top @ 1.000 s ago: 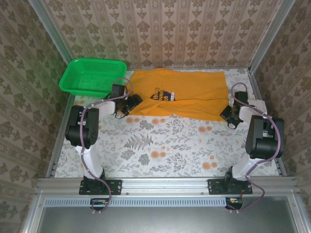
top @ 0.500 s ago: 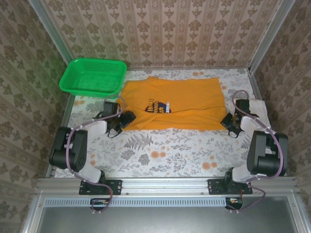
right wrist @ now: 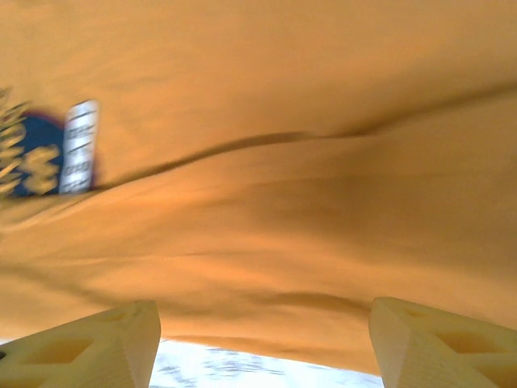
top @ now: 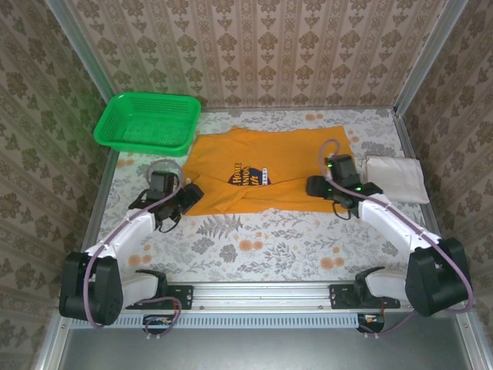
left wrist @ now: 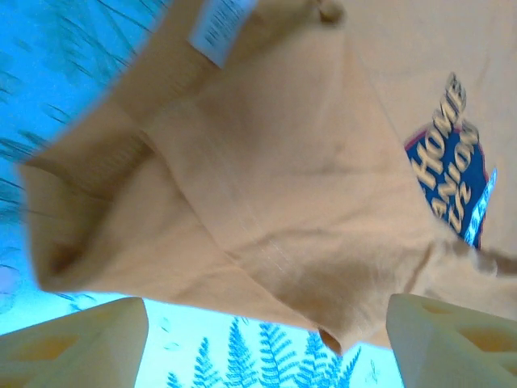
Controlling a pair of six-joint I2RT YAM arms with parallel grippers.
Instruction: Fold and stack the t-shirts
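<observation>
the orange shirt (top: 266,163) lies rumpled at the far middle of the table (top: 254,247), with the white shirt (top: 397,179) folded just to its right. the left gripper (top: 188,198) and the right gripper (top: 313,186) are at its near edge, both spread wide and holding nothing.

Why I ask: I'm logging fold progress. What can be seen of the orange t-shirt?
The orange t-shirt is soft mustard-orange cloth with a dark blue, white and yellow chest print and a white label at one edge. It lies mostly flat on the floral table, print up, with its near part folded over in a long ridge. The left hand sits at its near left corner and the right hand over its near edge, both open; contact is unclear.
</observation>
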